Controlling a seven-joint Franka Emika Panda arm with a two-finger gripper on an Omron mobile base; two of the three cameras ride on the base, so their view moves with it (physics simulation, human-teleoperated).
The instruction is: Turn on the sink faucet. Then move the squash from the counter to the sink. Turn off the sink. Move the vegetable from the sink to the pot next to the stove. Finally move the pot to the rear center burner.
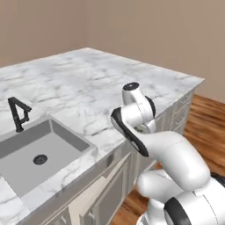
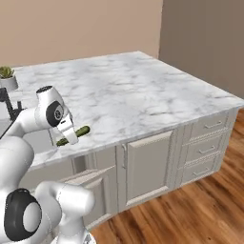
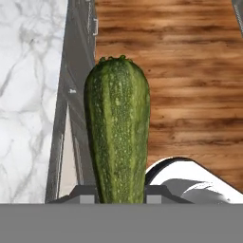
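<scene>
The squash [image 3: 117, 133] is a long, dark green, bumpy vegetable. My gripper [image 3: 121, 195] is shut on its lower end, and it points away from the hand, out past the counter's front edge and above the wooden floor. In the right base view the squash [image 2: 81, 131] hangs just above the marble counter edge [image 2: 109, 138], held by the gripper [image 2: 69, 134]. The sink [image 1: 66, 143] lies to the left, with the black faucet [image 1: 18, 113] at its back; I see no water stream. The pot and stove are out of view.
A cabinet door [image 1: 103, 186] below the counter edge stands ajar beside the arm. Drawers [image 2: 207, 147] line the right end of the island. A small potted plant [image 2: 6, 77] sits at the far left of the counter. Wooden floor [image 2: 181, 209] surrounds the base.
</scene>
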